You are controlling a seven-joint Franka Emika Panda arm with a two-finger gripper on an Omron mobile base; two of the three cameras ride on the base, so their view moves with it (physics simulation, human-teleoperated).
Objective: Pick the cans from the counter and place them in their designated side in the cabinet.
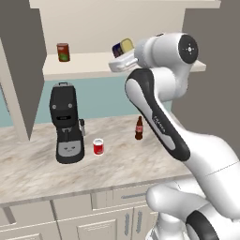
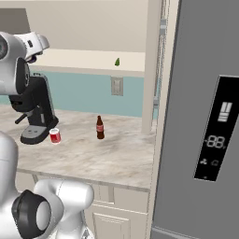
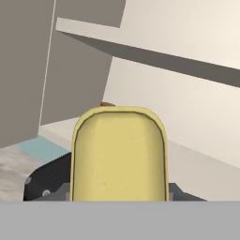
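The jaws are clamped on the blue can (image 1: 123, 47), a small smooth rounded box with a dark blue wall and a flat matte yellow top. In the hand view that yellow top (image 3: 119, 154) sits squarely between the jaws, a rounded plain face with a thin paler rim, and the ridged black top of the coffee machine shows beyond it at the left. In the left base view the can lies tipped over in the grip, yellow end facing outward, held just above the shelf board (image 1: 89, 63) of the cabinet (image 1: 23, 70). The gripper (image 1: 121, 60) is glossy white.

The cabinet is cream and flat-surfaced, with grey-brown side panels; its shelf is a long pale board with a square front edge. Left of the jaws along that shelf, well apart, stands a dark red can (image 1: 63, 52) with a green mark, upright.

Far below the jaws lies the worktop (image 1: 37, 164), beige stone with soft marbled veining, over pale grey panelled drawer fronts (image 1: 70, 211). The red can (image 1: 98, 146), a bright cylinder with a white band, stands upright on it, below and left of the jaws, just beside the base of a black coffee machine (image 1: 67, 123) with a rounded matte body. A slim brown bottle (image 1: 138, 128) with a red label stands upright almost straight beneath the jaws, apart from the red can.

In the right base view a tall grey fridge door (image 2: 205, 116) with a black glossy display panel rises at the right.
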